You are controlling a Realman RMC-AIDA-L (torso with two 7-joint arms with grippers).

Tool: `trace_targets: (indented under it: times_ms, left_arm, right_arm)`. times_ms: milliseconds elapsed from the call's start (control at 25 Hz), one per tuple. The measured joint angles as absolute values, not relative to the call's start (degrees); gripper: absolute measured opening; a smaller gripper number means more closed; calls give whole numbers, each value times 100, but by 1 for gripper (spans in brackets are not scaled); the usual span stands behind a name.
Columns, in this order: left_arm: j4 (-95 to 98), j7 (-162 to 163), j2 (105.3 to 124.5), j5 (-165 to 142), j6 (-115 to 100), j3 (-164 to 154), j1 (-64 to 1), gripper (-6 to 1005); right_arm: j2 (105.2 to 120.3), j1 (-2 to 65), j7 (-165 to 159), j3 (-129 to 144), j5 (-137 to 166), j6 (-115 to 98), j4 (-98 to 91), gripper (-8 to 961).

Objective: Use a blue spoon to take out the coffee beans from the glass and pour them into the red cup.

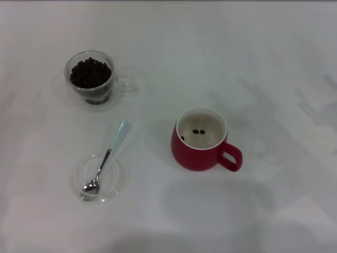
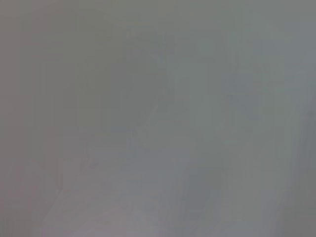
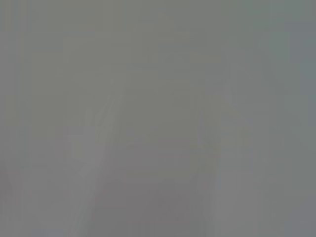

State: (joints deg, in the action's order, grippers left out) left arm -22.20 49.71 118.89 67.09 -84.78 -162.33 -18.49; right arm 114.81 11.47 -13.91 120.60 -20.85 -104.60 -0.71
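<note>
So neither gripper shows anywhere, so we can't tell their state. Blue spoon (image 1: 105,158) lies bowl-down in a clear dish (image 1: 118,184), handle pointing 1 o'clock, on our left arm's side; glass (image 1: 90,79) sits at its 12, red cup (image 1: 200,139) at 3.

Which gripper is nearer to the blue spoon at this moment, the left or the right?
Cannot tell: neither gripper is in view. The spoon lies on the robot's left, its bowl in a clear dish.

head: high, looking down on table (image 1: 274,63) | wrists: blank grey, no shared part
</note>
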Motion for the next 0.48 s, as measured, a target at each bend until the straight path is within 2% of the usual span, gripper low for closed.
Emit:
trace_targets:
  times_ms: [480]
  left_arm:
    - [-1955,4102,11891,7116,-8207,-16224,-1715,508]
  right_arm:
    - [11485,1203,-1380,12049,-2219,-10477,-67,845]
